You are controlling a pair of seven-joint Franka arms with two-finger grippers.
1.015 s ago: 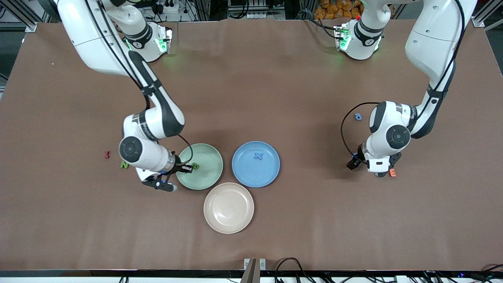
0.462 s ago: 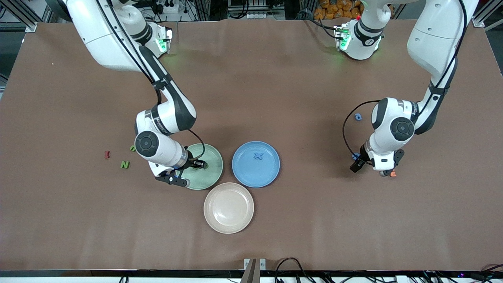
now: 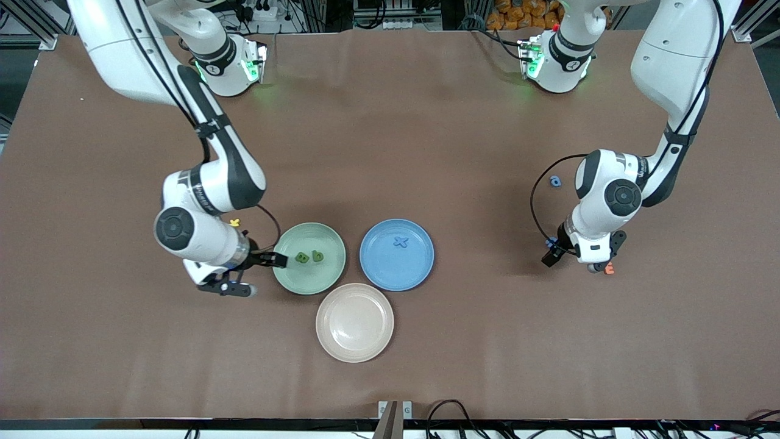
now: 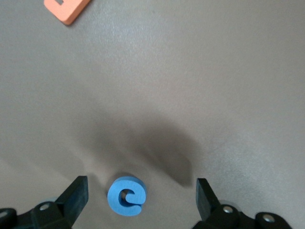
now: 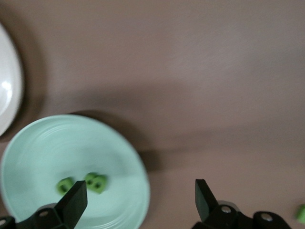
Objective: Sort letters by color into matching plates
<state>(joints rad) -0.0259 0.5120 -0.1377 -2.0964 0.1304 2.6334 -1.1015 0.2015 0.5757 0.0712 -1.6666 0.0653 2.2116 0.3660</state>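
Right claw [image 3: 244,275] has let go & pulled back off pale mint-green round plate [image 3: 329,271], now w/ two green letters [image 3: 309,256]; spread wide. Blue round plate [image 3: 420,268] has a blue X letter [image 3: 400,241]. Left claw [image 4: 140,198] spread over a small blue letter [image 4: 127,196].

The blue letter [image 4: 127,196] on the table reads "e"; the blue letter in the blue plate [image 3: 400,241] reads "x".

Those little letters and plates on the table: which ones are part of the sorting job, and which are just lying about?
Part of the job:
- green plate holding two green letters
- blue plate holding a blue X
- blue letter under the open left claw
- orange letter
- yellow letter

Lying about:
- beige plate, holding nothing
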